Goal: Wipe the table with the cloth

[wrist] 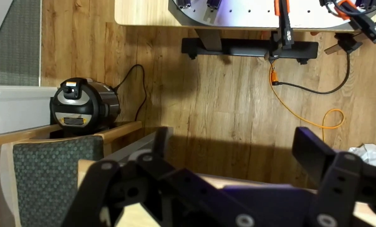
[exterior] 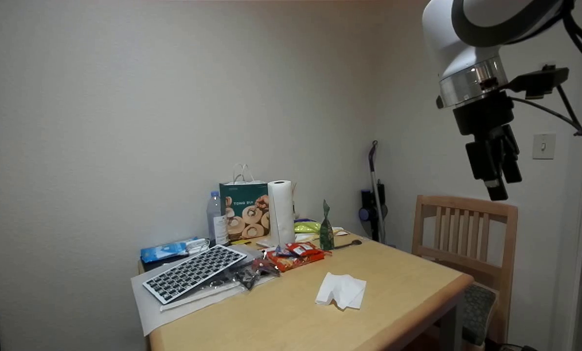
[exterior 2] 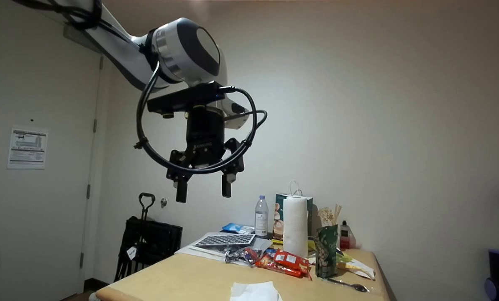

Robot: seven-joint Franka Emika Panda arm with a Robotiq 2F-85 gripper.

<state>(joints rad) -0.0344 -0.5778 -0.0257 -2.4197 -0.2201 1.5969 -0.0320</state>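
The cloth is a creased white sheet lying on the light wooden table, near its front right part in an exterior view. It also shows at the bottom edge of an exterior view, partly cut off. My gripper hangs high in the air, beyond the table's edge on the chair side in that view. In an exterior view the gripper has its two black fingers wide apart with nothing between them. In the wrist view the gripper is open over the floor; the cloth is out of view there.
A keyboard-like panel, red snack packets, a paper towel roll, a bottle, a green bag, a green pouch and a spoon stand or lie at the table's back. A wooden chair stands beside it.
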